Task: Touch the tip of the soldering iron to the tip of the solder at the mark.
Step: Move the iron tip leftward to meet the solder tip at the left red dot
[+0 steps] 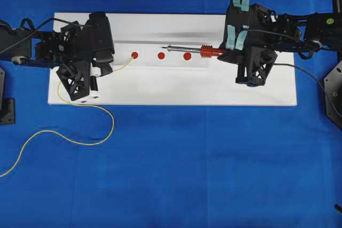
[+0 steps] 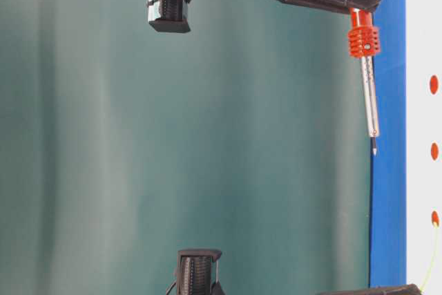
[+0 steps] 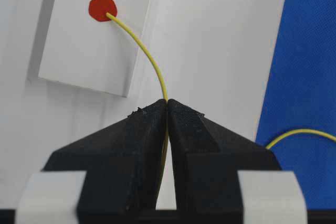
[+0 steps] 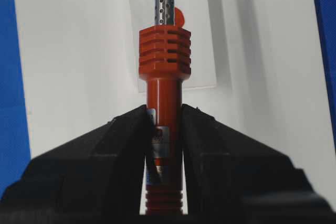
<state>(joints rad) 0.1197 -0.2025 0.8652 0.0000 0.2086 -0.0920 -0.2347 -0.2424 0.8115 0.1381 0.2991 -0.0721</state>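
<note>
- The left gripper [image 3: 167,103], a black two-fingered pincer, is pressed closed on the thin yellow solder wire [image 3: 149,56], which runs forward out of its fingertips.
- The right gripper [image 4: 164,116], black with the same wedge-shaped fingers, is clamped on the red-orange barrel of the soldering iron [image 4: 164,93]; the ribbed collar and silver shaft stick out ahead of its jaws.
- Seen from overhead, both arms reach inward, pincers facing each other, well apart.

1. The soldering iron [image 1: 195,50], red-orange with a ribbed collar and silver shaft, is held up, tip pointing left between two red marks.
2. The solder [image 1: 80,126], thin yellow wire, curves rightward; its tip rests on the leftmost red mark [image 3: 102,8].
</note>
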